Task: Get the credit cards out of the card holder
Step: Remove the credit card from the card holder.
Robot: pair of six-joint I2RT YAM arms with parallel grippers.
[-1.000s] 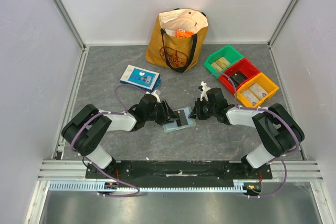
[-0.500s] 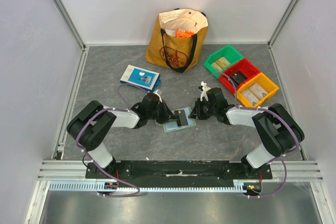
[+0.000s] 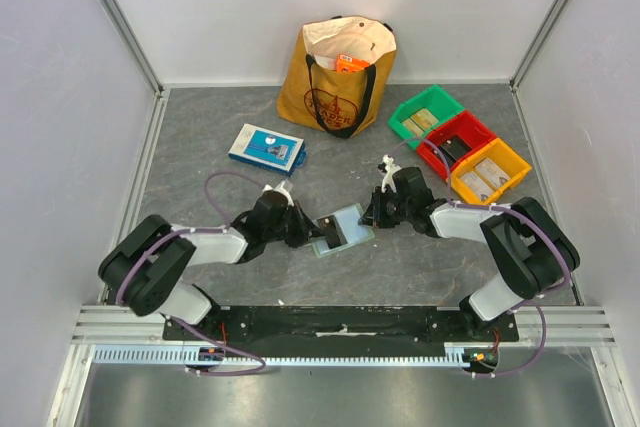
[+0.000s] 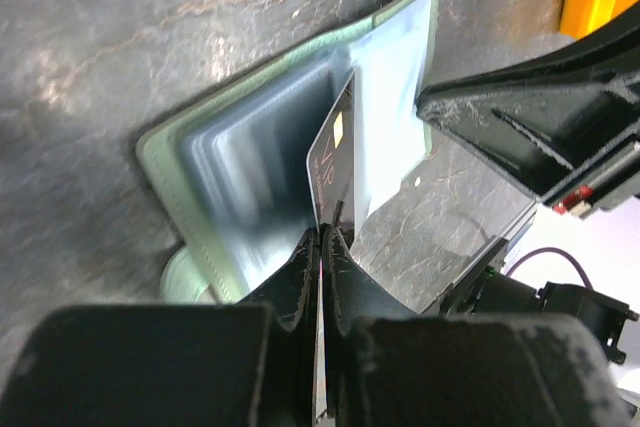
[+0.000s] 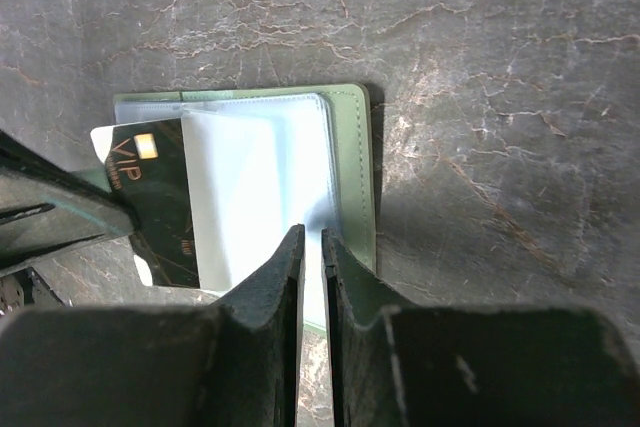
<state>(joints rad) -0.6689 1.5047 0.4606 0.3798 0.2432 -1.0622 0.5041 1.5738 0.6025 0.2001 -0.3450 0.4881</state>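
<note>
Progress: thin black credit card (image 4: pixel 335 162) is partly out, pinched edge-on in left pincer (image 4: pixel 322 237). It overlaps the flat pale green card holder (image 5: pixel 350 167), which lies open on the grey stone-patterned tabletop (image 5: pixel 480 67). Over its clear pockets, right pincer (image 5: pixel 310 242) is nearly pressed together; grip cannot be told. Further cards not visible.

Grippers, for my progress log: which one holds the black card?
The left gripper, shut on the black card; the right gripper is over the card holder.
</note>
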